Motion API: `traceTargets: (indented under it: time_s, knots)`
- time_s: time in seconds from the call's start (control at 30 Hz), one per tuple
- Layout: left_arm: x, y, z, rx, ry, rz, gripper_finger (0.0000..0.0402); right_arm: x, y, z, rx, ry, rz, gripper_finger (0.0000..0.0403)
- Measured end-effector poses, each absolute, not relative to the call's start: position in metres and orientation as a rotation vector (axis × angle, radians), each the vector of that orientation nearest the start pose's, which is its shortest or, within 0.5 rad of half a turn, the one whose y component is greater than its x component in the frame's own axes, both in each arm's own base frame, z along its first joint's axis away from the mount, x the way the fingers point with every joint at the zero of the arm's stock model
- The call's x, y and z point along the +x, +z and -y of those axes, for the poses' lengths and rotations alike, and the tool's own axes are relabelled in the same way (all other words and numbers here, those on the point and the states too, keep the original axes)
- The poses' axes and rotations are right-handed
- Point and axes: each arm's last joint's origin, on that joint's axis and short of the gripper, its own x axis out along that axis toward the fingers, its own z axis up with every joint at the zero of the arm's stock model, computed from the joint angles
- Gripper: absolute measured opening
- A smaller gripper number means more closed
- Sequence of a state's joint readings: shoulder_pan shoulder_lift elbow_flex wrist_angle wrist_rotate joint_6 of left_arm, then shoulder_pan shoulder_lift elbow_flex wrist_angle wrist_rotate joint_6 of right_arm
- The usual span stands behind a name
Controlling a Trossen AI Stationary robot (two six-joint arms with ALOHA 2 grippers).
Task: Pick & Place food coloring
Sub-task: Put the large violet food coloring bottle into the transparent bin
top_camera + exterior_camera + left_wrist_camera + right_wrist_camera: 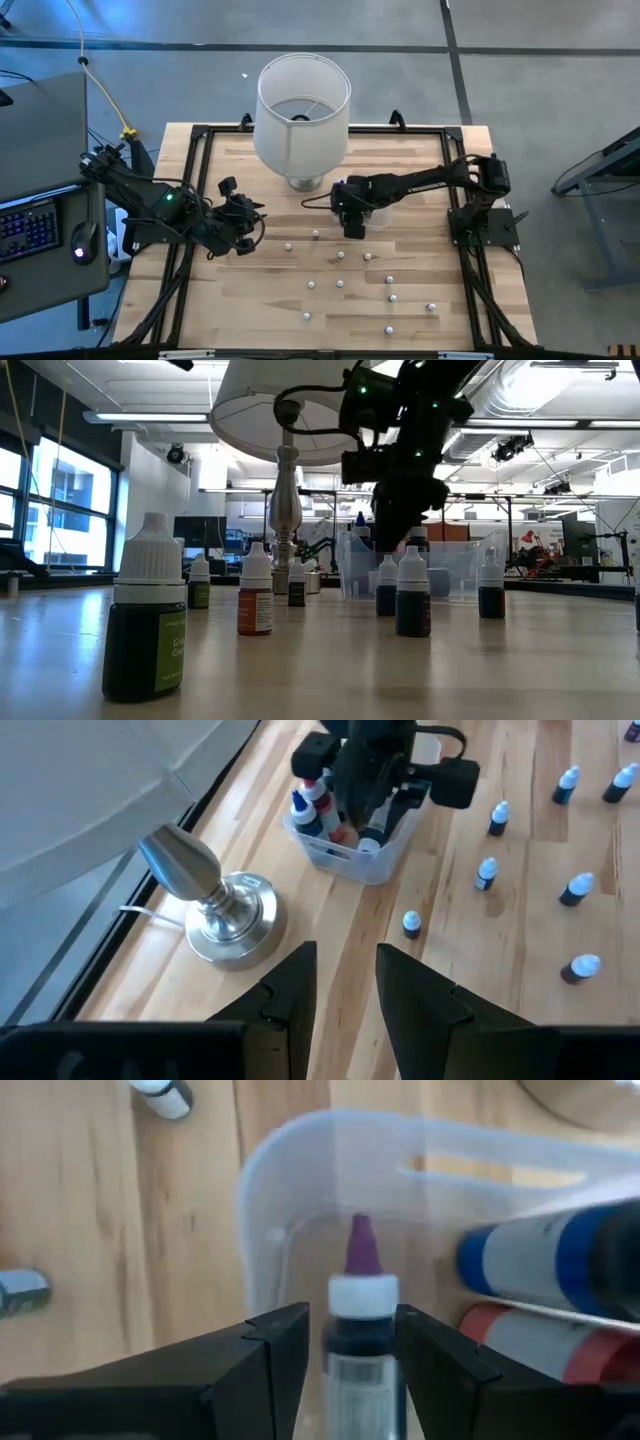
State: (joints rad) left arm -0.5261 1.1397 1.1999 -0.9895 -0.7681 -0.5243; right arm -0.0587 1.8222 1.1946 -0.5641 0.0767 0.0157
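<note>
Near the centre of the high view, just right of the lampshade [302, 108], the right gripper [352, 1342] hangs over the clear plastic tub [385, 855], its fingers pinching a food coloring bottle [361, 1335] (purple tip, white cap) above the tub's inside, where blue and red bottles already lie. More bottles [391, 297] stand scattered across the lower middle of the table [250, 300]. The left gripper [243, 222] waits at centre-left, its fingers spread and holding nothing.

green bottle label [172, 645], lettering too blurred to read
</note>
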Motion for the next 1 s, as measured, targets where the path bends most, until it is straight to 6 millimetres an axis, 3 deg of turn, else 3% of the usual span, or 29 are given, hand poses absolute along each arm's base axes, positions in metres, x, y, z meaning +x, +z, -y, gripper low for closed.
traceTargets:
  time_s: [0.3,0.73,1.0]
  knots:
    - [0.186,0.347,0.085,0.051,0.39,-0.659,0.0104,0.357,0.155,0.037,0.026,-0.07,-1.246,0.0143]
    - [0.186,0.347,0.085,0.053,0.393,-0.659,0.0104,0.352,0.15,0.037,0.066,-0.077,-1.314,0.0139]
    - [0.186,0.347,0.085,0.052,0.393,-0.658,0.0104,0.35,0.151,0.037,0.106,-0.108,-1.341,0.0104]
